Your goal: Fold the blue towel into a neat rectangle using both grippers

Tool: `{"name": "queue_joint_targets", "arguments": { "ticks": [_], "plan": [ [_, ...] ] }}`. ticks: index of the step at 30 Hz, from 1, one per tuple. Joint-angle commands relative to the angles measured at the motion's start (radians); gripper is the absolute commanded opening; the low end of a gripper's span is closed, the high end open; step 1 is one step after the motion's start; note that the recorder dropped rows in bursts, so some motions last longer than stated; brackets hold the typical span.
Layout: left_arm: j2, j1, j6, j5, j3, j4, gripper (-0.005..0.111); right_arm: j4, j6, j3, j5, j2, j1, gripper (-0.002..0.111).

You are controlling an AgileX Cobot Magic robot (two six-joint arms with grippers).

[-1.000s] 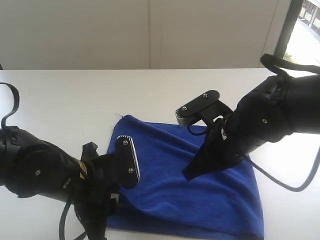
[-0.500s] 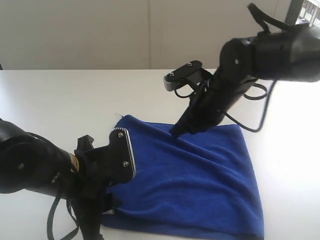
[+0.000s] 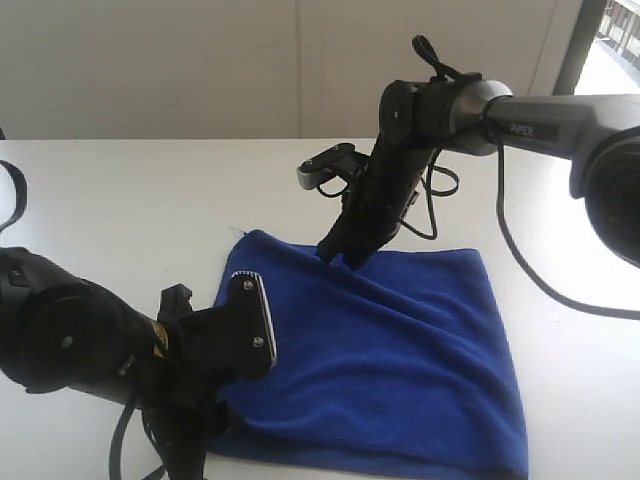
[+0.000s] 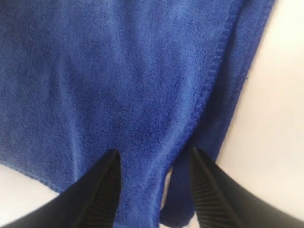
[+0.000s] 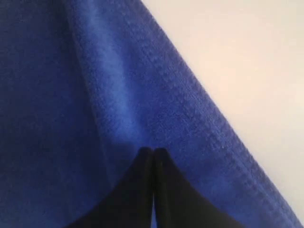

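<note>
As it lies flat (edge doubled), the blue towel (image 3: 400,350) runs left-to-right.

Right arm lettering: a small white word on the grey link of the right arm (image 3: 530,128), which appears to read "PiPER".
Left arm sticker: a yellow sticker (image 3: 160,338) on the left arm (image 3: 70,345), with print too small to read.
Wrist views: no readable text.
</note>
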Motion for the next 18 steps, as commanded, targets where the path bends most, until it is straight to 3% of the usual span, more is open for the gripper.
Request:
{"name": "queue_joint_targets", "arguments": {
  "ticks": [1,4,12,18],
  "plan": [
    [0.029,-0.006,0.048,-0.059,0.007,-0.003,0.061,0.006,-0.015,-0.026,0.02,0.032,-0.004,0.0],
    [0.049,-0.006,0.061,-0.103,0.007,-0.003,0.068,0.001,-0.015,-0.026,0.022,0.041,-0.004,0.0],
    [0.101,-0.006,0.142,-0.194,0.007,-0.003,0.069,0.002,-0.015,-0.026,0.02,0.061,-0.004,0.0],
    [0.103,-0.006,0.174,-0.171,0.007,-0.003,0.069,0.002,-0.015,-0.026,0.022,0.061,-0.004,0.0]
  ]
}}
